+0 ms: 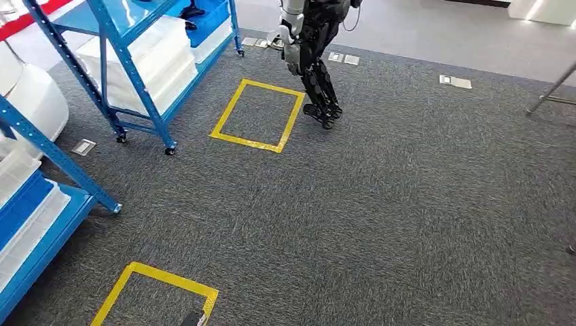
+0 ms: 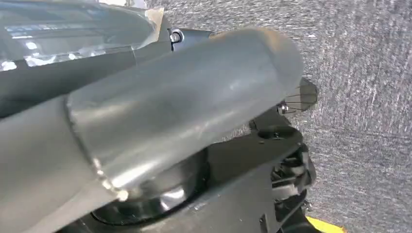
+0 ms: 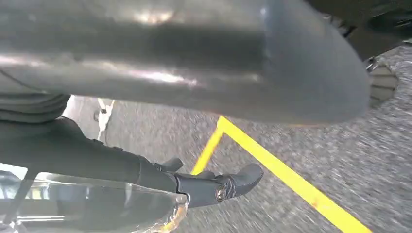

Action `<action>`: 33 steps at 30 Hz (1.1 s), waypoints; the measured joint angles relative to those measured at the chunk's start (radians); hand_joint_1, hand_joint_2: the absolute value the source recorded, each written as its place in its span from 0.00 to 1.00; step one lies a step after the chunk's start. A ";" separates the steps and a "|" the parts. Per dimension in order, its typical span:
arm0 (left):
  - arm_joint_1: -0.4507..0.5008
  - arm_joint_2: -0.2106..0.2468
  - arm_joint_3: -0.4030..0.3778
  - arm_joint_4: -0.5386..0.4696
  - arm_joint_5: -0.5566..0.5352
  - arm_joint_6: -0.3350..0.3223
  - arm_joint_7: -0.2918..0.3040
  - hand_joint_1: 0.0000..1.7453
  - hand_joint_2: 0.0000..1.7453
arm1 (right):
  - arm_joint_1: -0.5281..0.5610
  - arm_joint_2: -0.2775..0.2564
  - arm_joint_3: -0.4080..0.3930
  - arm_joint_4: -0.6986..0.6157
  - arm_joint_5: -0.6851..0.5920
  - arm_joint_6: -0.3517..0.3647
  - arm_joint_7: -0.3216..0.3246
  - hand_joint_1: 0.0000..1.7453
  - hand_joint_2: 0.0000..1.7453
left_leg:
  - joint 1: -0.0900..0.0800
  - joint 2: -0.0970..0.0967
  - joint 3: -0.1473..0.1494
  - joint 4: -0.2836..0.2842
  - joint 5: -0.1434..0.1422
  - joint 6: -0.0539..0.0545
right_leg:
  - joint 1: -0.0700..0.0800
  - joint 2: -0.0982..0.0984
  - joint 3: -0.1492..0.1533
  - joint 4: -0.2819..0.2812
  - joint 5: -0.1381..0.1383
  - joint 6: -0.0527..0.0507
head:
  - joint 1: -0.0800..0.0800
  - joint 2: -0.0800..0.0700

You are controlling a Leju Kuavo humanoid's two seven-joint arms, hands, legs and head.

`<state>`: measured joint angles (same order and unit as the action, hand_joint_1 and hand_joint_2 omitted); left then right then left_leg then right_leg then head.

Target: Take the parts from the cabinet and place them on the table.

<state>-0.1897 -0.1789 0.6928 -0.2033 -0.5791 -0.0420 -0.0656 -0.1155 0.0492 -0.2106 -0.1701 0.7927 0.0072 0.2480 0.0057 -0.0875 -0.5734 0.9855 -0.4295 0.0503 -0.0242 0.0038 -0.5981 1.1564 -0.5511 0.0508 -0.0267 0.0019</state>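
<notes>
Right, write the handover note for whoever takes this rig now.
Left hand: hangs over grey carpet; its hold cannot be told.
Right hand: hangs over the floor, fingers stretched out, nothing seen in them.
Things: two blue racks, far and near, hold white bins; the parts themselves cannot be made out. Yellow taped squares mark the floor before each rack. Another robot stands beyond the far square.
Done: nothing seen delivered.
Left: go to a rack, take the parts, carry them to the table.
</notes>
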 joint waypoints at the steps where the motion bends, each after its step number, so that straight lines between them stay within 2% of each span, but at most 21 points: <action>1: 0.000 0.000 0.000 0.000 0.000 0.000 0.000 0.00 0.00 | 0.000 0.000 0.000 0.000 0.000 0.000 0.000 0.00 0.00 | 0.000 0.000 0.000 0.000 0.000 0.000 | 0.000 0.000 0.000 0.000 0.000 0.000 | 0.000 0.000; 3: 0.000 0.000 0.000 0.000 0.000 0.000 0.000 0.00 0.00 | 0.000 0.000 0.000 0.000 0.000 0.000 0.000 0.00 0.00 | 0.001 -0.003 0.000 0.001 0.000 -0.001 | -0.001 0.002 0.008 -0.018 0.008 0.002 | 0.000 0.000; 4: -0.001 0.000 -0.004 0.000 0.000 0.000 0.000 0.00 0.00 | 0.000 0.000 0.000 0.000 0.003 -0.001 0.000 0.00 0.00 | 0.002 -0.018 -0.003 0.007 -0.003 -0.009 | -0.012 0.045 0.055 -0.121 0.048 0.015 | 0.001 0.000; 5: -0.002 0.001 -0.006 0.000 -0.002 0.000 0.000 0.00 0.00 | 0.001 0.000 0.000 0.002 0.003 -0.001 0.000 0.00 0.00 | -0.004 -0.030 -0.010 0.020 -0.007 -0.018 | -0.013 0.087 0.061 -0.149 0.052 0.012 | 0.006 0.000; 6: 0.000 0.002 -0.011 0.000 -0.003 0.000 0.001 0.00 0.00 | -0.002 0.000 0.000 0.002 0.004 -0.001 0.001 0.00 0.00 | 0.003 -0.052 -0.022 0.017 0.000 -0.035 | -0.001 0.051 0.061 -0.143 0.056 -0.018 | 0.000 0.000; 7: 0.002 0.004 -0.014 0.000 -0.004 0.000 0.002 0.00 0.00 | -0.006 0.000 0.000 0.001 0.005 -0.003 0.000 0.00 0.00 | 0.000 0.045 -0.054 0.083 -0.048 -0.048 | -0.004 0.010 0.065 -0.152 0.062 -0.042 | -0.015 0.000; 8: -0.002 0.003 -0.015 0.000 -0.004 0.000 0.002 0.00 0.00 | 0.000 0.000 0.000 0.002 0.005 -0.002 0.000 0.00 0.00 | 0.002 0.079 -0.130 0.242 -0.127 -0.052 | 0.007 -0.020 0.065 -0.151 0.059 -0.047 | -0.019 0.000; 10: 0.001 0.003 -0.016 0.000 -0.004 0.000 0.002 0.00 0.00 | 0.002 -0.001 -0.001 0.002 0.006 -0.002 0.002 0.00 0.00 | 0.003 0.085 -0.172 0.326 -0.145 -0.051 | 0.013 -0.052 0.064 -0.151 0.056 -0.051 | -0.019 0.000; 13: 0.002 0.003 -0.016 0.000 -0.004 0.000 0.002 0.00 0.00 | -0.002 0.000 -0.001 0.002 0.008 -0.002 0.003 0.00 0.00 | -0.003 0.105 -0.064 0.132 -0.040 -0.033 | 0.019 -0.089 0.072 -0.151 0.052 -0.055 | -0.019 0.000; 14: -0.001 0.004 -0.016 0.000 -0.004 0.000 0.002 0.00 0.00 | -0.003 0.000 -0.001 0.002 0.008 0.000 0.002 0.00 0.00 | -0.011 0.149 -0.016 0.050 -0.019 -0.021 | 0.021 -0.100 0.077 -0.152 0.050 -0.057 | -0.020 0.000; 15: -0.005 0.005 -0.016 0.000 -0.004 0.000 0.002 0.00 0.00 | -0.004 0.001 -0.001 0.002 0.007 0.009 -0.003 0.00 0.00 | -0.021 0.166 -0.011 0.034 -0.030 -0.017 | 0.030 -0.109 0.076 -0.150 0.045 -0.050 | -0.018 0.000; 19: -0.002 0.008 -0.016 0.000 -0.005 -0.003 0.000 0.00 0.00 | -0.011 0.002 -0.001 0.001 0.008 0.027 -0.011 0.00 0.00 | -0.023 0.116 -0.010 0.017 -0.020 0.002 | 0.031 -0.146 0.090 -0.158 0.041 -0.036 | -0.019 0.000; 20: -0.001 0.006 -0.017 0.000 -0.006 -0.003 -0.002 0.00 0.00 | -0.011 -0.001 -0.001 0.000 0.009 0.030 -0.012 0.00 0.00 | -0.014 0.107 -0.001 0.005 -0.010 0.006 | 0.021 -0.083 0.078 -0.138 0.030 -0.032 | -0.016 0.000; 22: -0.008 0.005 -0.021 0.000 -0.006 -0.003 -0.004 0.00 0.00 | -0.009 -0.001 -0.003 0.001 0.010 0.035 -0.015 0.00 0.00 | -0.010 0.083 -0.003 0.004 -0.005 0.015 | 0.018 -0.020 0.022 -0.016 -0.030 -0.041 | -0.010 0.000; 24: -0.008 0.002 -0.022 0.000 -0.006 -0.005 -0.005 0.00 0.00 | -0.004 -0.003 -0.007 0.001 0.010 0.039 -0.015 0.00 0.00 | -0.011 0.052 -0.005 0.004 -0.005 0.015 | 0.014 -0.010 -0.054 0.137 -0.080 -0.040 | -0.007 0.000; 25: -0.005 0.002 -0.022 0.000 -0.006 -0.005 -0.005 0.00 0.00 | -0.003 -0.005 -0.009 0.001 0.011 0.039 -0.015 0.00 0.00 | -0.011 0.038 -0.004 0.005 -0.005 0.015 | 0.012 -0.009 -0.070 0.159 -0.077 -0.034 | -0.006 0.000; 26: -0.004 0.002 -0.022 0.000 -0.006 -0.005 -0.005 0.00 0.00 | -0.003 -0.005 -0.010 0.001 0.011 0.039 -0.015 0.00 0.00 | -0.010 0.024 -0.004 0.005 -0.004 0.014 | 0.009 -0.009 -0.062 0.135 -0.059 -0.024 | -0.006 0.000; 28: -0.004 0.001 -0.022 0.000 -0.006 -0.006 -0.005 0.00 0.00 | -0.005 -0.006 -0.014 0.001 0.011 0.039 -0.015 0.00 0.00 | -0.004 -0.007 -0.003 0.012 -0.006 0.006 | 0.000 0.006 0.012 -0.038 0.023 0.005 | -0.007 0.000; 29: -0.004 0.002 -0.023 0.000 -0.006 -0.006 -0.005 0.00 0.00 | -0.005 -0.006 -0.015 0.001 0.011 0.039 -0.015 0.00 0.00 | -0.002 -0.019 -0.005 0.018 -0.008 0.001 | -0.009 0.044 0.048 -0.117 0.054 0.015 | -0.005 0.000; 30: -0.004 0.002 -0.023 0.000 -0.006 -0.006 -0.005 0.00 0.00 | -0.005 -0.005 -0.015 0.002 0.011 0.041 -0.015 0.00 0.00 | -0.008 -0.031 -0.011 0.028 -0.014 -0.008 | -0.006 0.075 0.052 -0.136 0.051 0.010 | 0.001 0.000; 33: -0.001 0.003 -0.022 0.000 -0.006 -0.006 -0.005 0.00 0.00 | -0.010 -0.005 -0.016 0.002 0.013 0.041 -0.014 0.00 0.00 | -0.002 -0.051 -0.020 0.022 -0.007 -0.025 | 0.004 0.041 0.060 -0.139 0.058 -0.024 | -0.004 0.000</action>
<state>-0.1904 -0.1759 0.6703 -0.2029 -0.5848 -0.0484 -0.0706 -0.1256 0.0446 -0.2266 -0.1678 0.8053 0.0484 0.2335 0.0038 -0.1388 -0.5931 1.0075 -0.4368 0.0248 -0.0203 0.0451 -0.5379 1.0177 -0.4933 0.0267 -0.0309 0.0019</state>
